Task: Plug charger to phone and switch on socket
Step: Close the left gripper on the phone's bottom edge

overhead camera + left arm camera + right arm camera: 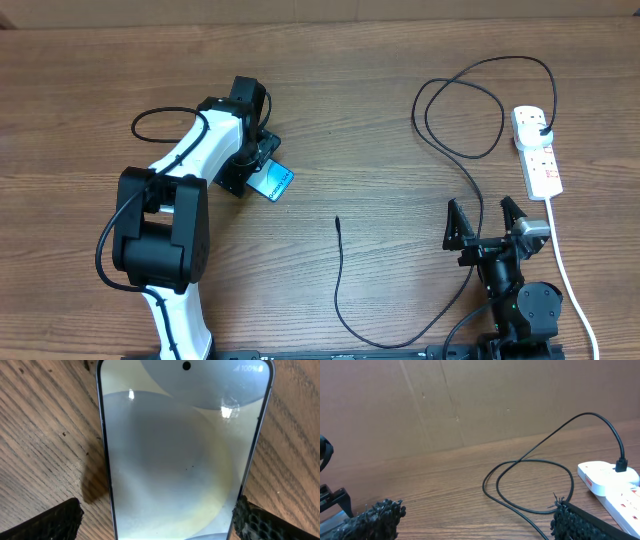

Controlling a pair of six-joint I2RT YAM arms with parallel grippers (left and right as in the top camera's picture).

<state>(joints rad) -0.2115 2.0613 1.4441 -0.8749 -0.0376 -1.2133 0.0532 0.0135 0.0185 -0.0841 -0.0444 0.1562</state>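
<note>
Charger [339,270] is plugged into the socket [537,152] only: we've yet to join its tip [337,219] to the phone [273,182], which our spread left gripper [157,510] straddles; right gripper [480,205] gapes empty.

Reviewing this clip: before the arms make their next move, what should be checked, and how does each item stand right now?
1. The phone lies between the fingers of the left gripper: ok; a gap shows on one side, so it is not clamped.
2. The right gripper is open and empty: ok.
3. The connector tip lies free on the table, apart from the phone: ok.
4. The plug sits in the socket: ok.
5. Socket switched on: cannot tell.
6. Phone's port reachable: cannot tell.
</note>
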